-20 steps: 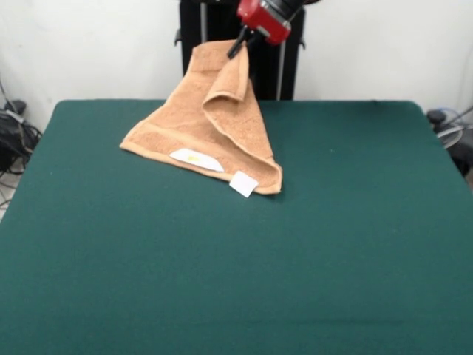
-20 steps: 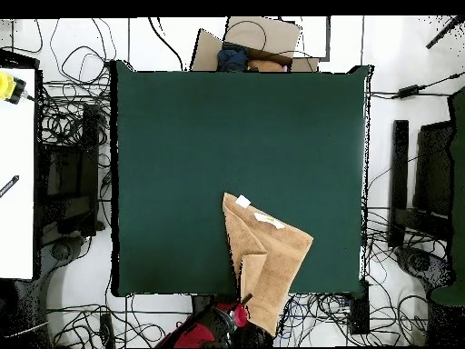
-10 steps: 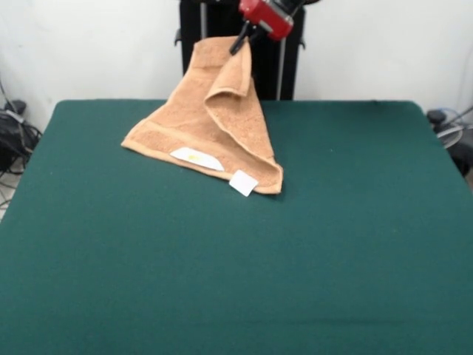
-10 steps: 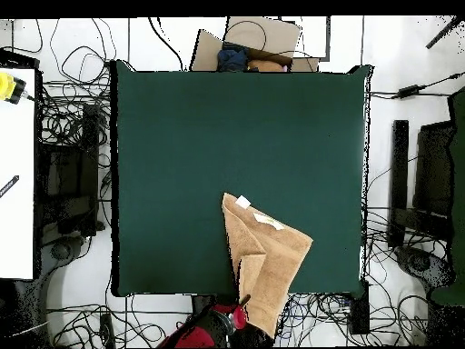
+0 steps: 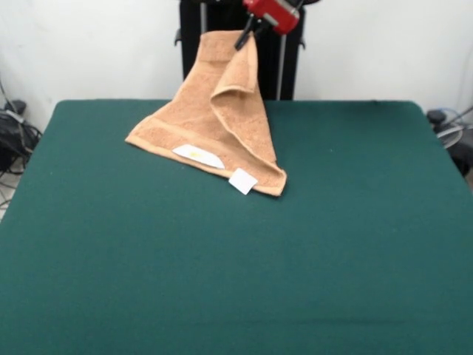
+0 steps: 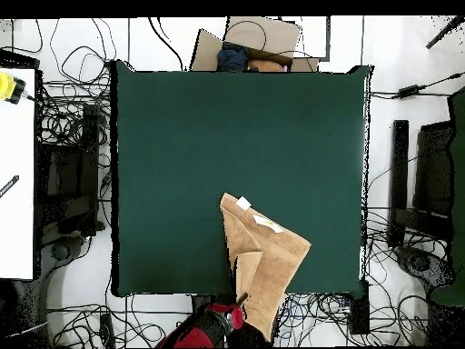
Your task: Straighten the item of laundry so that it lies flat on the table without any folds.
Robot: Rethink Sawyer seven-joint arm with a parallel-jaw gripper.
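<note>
The orange-tan towel (image 5: 214, 118) is lifted by one corner at the far side of the green table (image 5: 236, 259). It hangs as a folded, draped cone. Its lower edge with two white tags rests on the felt. My red gripper (image 5: 244, 33) is shut on the towel's raised corner, near the pedestal. In the overhead view the towel (image 6: 263, 264) reaches from the table's lower part past its bottom edge, and the gripper (image 6: 242, 302) holds its end there. The table (image 6: 236, 136) is much bigger than the towel.
The robot's black pedestal (image 5: 214, 52) stands right behind the lifted towel. Cables lie all round the table in the overhead view. A cardboard box (image 6: 254, 45) sits beyond the top edge. A white bench (image 6: 16, 173) stands at the left.
The gripper has risen a little and drawn back towards the pedestal with the towel's corner. The towel's lower edge has slid slightly towards the robot.
</note>
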